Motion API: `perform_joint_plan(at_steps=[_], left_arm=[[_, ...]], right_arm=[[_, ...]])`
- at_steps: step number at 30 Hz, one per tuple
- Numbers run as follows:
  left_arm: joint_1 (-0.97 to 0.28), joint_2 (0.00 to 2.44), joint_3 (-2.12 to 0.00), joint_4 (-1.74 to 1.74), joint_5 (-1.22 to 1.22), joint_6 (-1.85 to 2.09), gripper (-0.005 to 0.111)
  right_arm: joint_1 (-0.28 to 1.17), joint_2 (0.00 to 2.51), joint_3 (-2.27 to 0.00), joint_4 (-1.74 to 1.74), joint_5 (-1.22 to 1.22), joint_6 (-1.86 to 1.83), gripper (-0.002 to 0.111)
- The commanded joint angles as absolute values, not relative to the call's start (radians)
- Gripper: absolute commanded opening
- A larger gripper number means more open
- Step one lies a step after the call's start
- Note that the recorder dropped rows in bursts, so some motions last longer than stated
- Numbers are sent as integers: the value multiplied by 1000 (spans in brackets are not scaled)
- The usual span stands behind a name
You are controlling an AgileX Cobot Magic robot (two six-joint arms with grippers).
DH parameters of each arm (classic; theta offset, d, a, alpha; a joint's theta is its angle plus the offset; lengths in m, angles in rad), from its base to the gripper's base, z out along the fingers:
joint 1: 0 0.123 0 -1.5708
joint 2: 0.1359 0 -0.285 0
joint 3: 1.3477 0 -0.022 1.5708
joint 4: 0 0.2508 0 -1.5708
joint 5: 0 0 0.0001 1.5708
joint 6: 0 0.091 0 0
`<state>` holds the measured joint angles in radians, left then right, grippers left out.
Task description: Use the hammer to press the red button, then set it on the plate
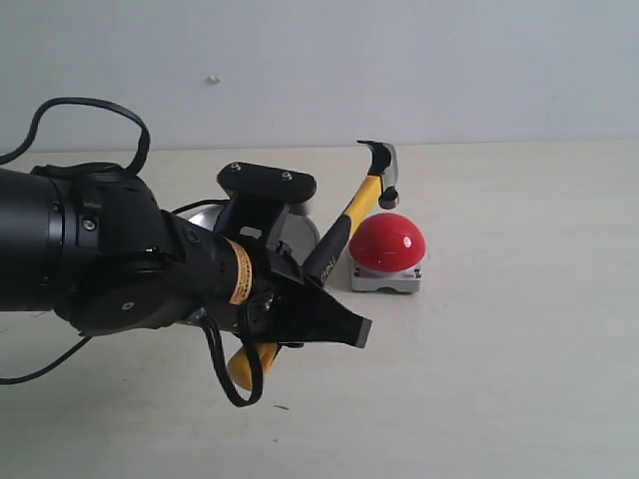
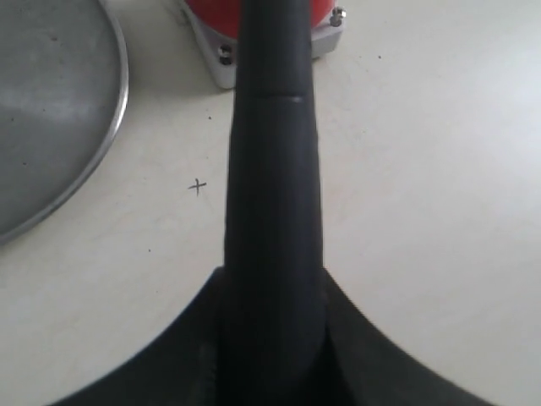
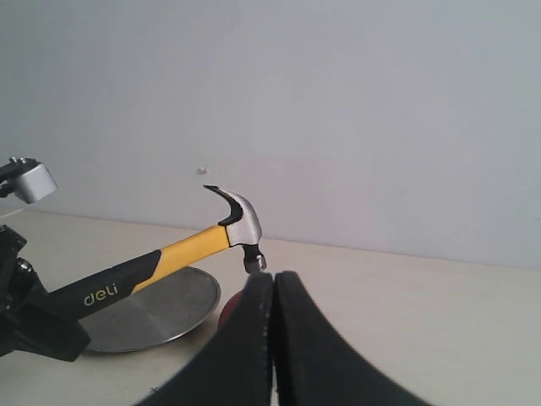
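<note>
My left gripper (image 1: 318, 291) is shut on the black grip of the hammer (image 1: 361, 203), which slants up to the right. Its silver head (image 1: 380, 163) hangs over the far side of the red button (image 1: 387, 241). The yellow looped end (image 1: 245, 365) sticks out below the gripper. In the left wrist view the hammer's handle (image 2: 272, 169) runs out from my left gripper (image 2: 272, 342) toward the red button (image 2: 207, 10). The plate (image 1: 303, 232) lies behind the left arm, mostly hidden. My right gripper (image 3: 273, 281) is shut on nothing, well above the tabletop.
The plate (image 2: 51, 127) lies beside the button's grey-white base (image 2: 221, 61); the plate (image 3: 156, 311) also shows under the handle in the right wrist view. A small cross mark (image 2: 197, 186) is on the tabletop. The bulky left arm (image 1: 90, 249) fills the left foreground.
</note>
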<state>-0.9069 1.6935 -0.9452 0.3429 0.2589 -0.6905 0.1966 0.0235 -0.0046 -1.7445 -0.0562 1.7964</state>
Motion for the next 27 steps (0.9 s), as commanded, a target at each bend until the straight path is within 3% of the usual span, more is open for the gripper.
perform_joint_plan(at_steps=[1, 15, 22, 27], left_arm=[[-906, 1670, -954, 365, 181, -691, 0], [-887, 1492, -1038, 415, 268, -689, 0], [-902, 1692, -883, 350, 131, -692, 0], [-906, 1722, -893, 350, 95, -689, 0]], right_arm=[[198, 29, 0, -1744, -59, 1791, 0], [198, 29, 0, -1744, -59, 1791, 0], [198, 29, 0, -1744, -59, 1791, 0], [198, 29, 0, -1744, -59, 1791, 0]])
